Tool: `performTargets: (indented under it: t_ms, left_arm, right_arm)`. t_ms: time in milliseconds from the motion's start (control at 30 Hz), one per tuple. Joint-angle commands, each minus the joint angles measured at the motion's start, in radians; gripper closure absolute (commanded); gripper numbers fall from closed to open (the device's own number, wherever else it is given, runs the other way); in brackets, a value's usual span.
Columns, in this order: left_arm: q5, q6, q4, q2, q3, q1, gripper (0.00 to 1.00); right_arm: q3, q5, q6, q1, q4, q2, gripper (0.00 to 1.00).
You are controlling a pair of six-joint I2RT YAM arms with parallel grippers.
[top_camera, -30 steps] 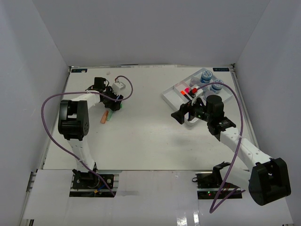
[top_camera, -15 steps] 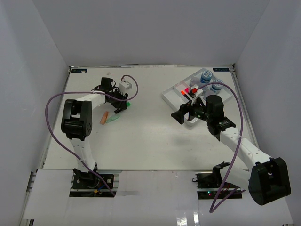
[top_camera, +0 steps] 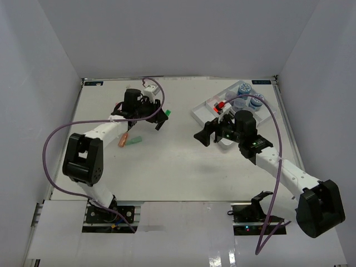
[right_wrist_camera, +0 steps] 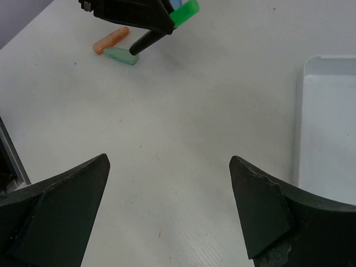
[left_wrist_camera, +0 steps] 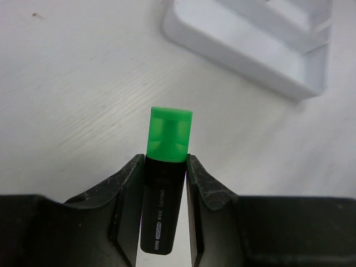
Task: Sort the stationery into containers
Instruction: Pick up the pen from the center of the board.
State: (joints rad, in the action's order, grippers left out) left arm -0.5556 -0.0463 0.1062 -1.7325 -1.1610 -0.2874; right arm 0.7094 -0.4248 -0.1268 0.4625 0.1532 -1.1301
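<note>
My left gripper (top_camera: 161, 115) (left_wrist_camera: 165, 162) is shut on a green marker (left_wrist_camera: 166, 167), a black barrel with a green cap (top_camera: 166, 113) that sticks out past the fingertips. It hangs above the table, left of the white tray (top_camera: 201, 113) (left_wrist_camera: 250, 55). An orange marker (top_camera: 123, 139) (right_wrist_camera: 110, 40) and a pale green marker (top_camera: 134, 140) (right_wrist_camera: 122, 56) lie side by side on the table. In the tray sit pink and red markers (top_camera: 220, 105) and two lidded jars (top_camera: 243, 89). My right gripper (top_camera: 208, 133) (right_wrist_camera: 169, 160) stands open over bare table beside the tray.
White walls close in the table on three sides. The tray's near corner (right_wrist_camera: 328, 128) lies right of my right gripper. A purple cable loops from each arm.
The left gripper shut on the green marker, lifted it from beside the two lying markers and carried it right toward the tray. The right gripper shifted slightly left.
</note>
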Motion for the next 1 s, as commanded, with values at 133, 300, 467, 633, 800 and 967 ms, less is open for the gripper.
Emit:
performTargets:
  t_ms: [133,300,467,633,800,967]
  left_arm:
    - [0.091,-0.613,-0.341,0.206,0.175,-0.082,1.0]
    - [0.232,-0.716,-0.353,0.29,0.198,-0.159,1.0]
    - [0.361,-0.81,-0.372,0.352,0.225,-0.194,0.99]
    - [0.41,-0.859,-0.381,0.383,0.253,-0.217,0.99]
    - [0.46,-0.871,-0.392,0.421,0.28,-0.242,1.0]
    - [0.48,-0.851,-0.407,0.433,0.293,-0.265,0.99]
  right_arm:
    - [0.111,0.182,-0.122,0.137,0.057,-0.085,0.05]
    - [0.217,0.262,-0.161,0.209,0.065,-0.172,0.06]
    - [0.308,0.31,-0.189,0.268,0.06,-0.258,0.06]
    - [0.364,0.348,-0.208,0.295,0.062,-0.312,0.11]
    - [0.394,0.368,-0.214,0.304,0.057,-0.342,0.26]
    - [0.406,0.365,-0.223,0.304,0.065,-0.355,0.48]
